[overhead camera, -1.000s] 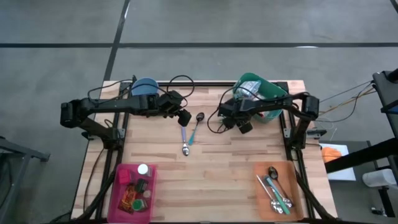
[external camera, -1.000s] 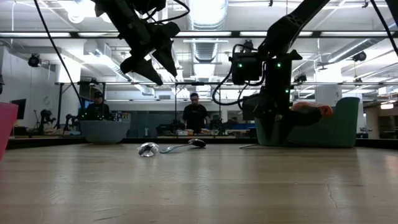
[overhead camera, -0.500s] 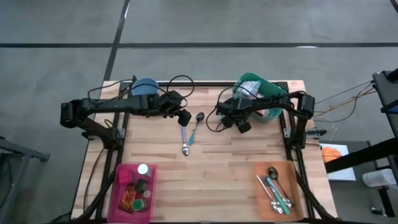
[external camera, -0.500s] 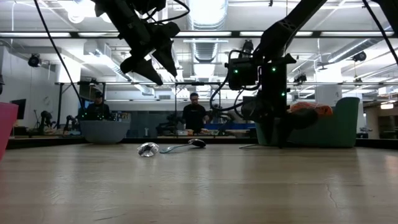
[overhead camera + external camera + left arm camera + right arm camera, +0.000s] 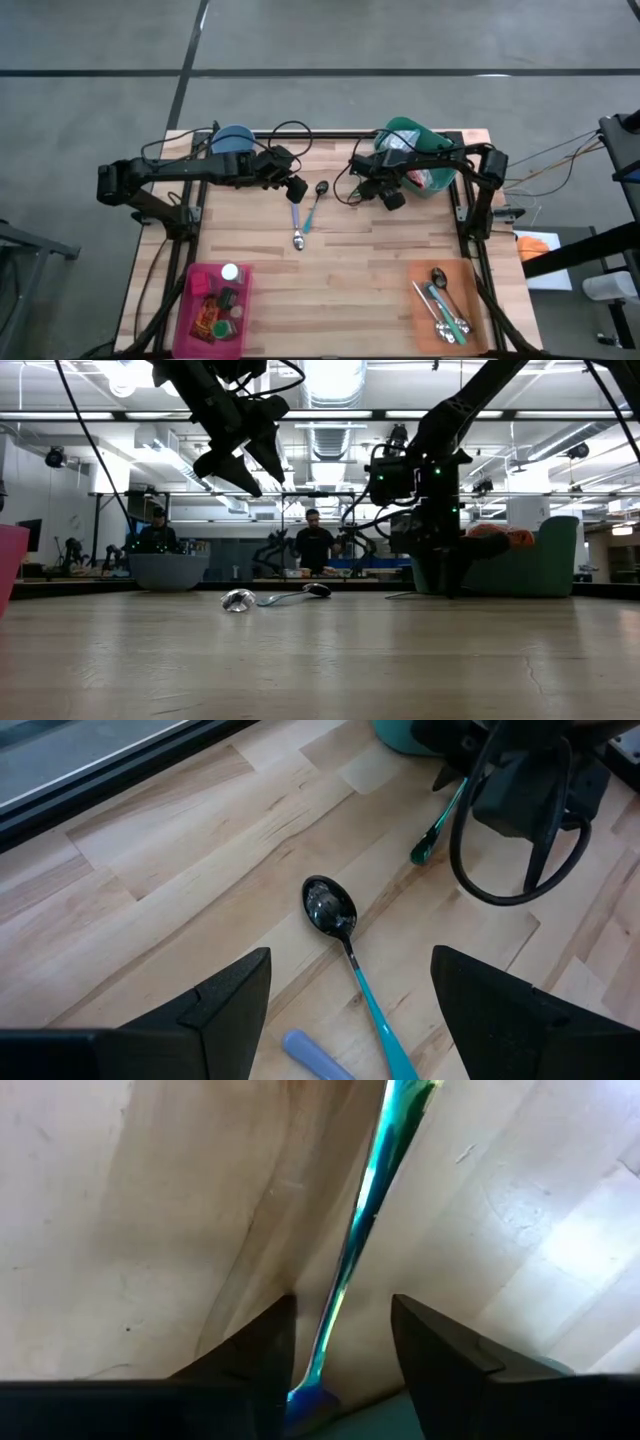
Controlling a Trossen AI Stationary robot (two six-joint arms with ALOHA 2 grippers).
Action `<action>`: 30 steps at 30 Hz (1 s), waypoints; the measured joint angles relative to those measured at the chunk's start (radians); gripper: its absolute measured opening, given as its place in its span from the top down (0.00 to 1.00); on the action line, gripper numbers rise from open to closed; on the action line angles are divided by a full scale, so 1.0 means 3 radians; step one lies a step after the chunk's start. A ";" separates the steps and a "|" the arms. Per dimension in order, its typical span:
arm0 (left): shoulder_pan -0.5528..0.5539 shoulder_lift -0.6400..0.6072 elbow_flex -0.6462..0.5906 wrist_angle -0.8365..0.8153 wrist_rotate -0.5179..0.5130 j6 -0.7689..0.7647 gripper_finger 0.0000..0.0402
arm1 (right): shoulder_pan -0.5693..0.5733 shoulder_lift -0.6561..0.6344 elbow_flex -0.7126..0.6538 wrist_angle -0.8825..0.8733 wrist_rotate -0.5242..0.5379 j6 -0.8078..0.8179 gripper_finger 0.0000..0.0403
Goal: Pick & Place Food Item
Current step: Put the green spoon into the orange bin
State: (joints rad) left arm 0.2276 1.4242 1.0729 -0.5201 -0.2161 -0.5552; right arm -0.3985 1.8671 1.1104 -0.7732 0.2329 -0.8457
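My right jaws [image 5: 335,1355] narrowed around a slim teal-handled utensil [image 5: 365,1210] above the pale wooden table [image 5: 380,260], beside the green bowl [image 5: 425,160], my left jaws [image 5: 350,1010] wide, empty, over a black-bowled teal spoon [image 5: 345,935].

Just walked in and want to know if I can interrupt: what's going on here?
The right hand is low over the table beside the green bowl, with a thin teal utensil lying between its fingers. The left hand hangs open above two spoons lying mid-table. The pink bin and orange tray sit at the near edge.
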 joint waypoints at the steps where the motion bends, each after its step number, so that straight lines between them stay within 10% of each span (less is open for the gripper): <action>1: -0.0001 0.0000 0.0000 0.0000 0.0000 0.0000 0.30 | 0.0000 -0.0001 -0.0006 -0.0004 -0.0007 -0.0001 0.60; 12: 0.0000 0.0000 0.0001 0.0000 0.0000 0.0000 0.30 | 0.0003 -0.0001 -0.0026 -0.0068 -0.0059 0.0024 0.96; 30: 0.0000 0.0000 0.0000 0.0000 0.0000 0.0000 0.30 | 0.0067 -0.0028 -0.0029 -0.0048 -0.0065 0.0241 0.96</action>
State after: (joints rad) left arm 0.2276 1.4242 1.0729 -0.5201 -0.2161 -0.5552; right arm -0.3783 1.8587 1.1017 -0.7876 0.2134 -0.7733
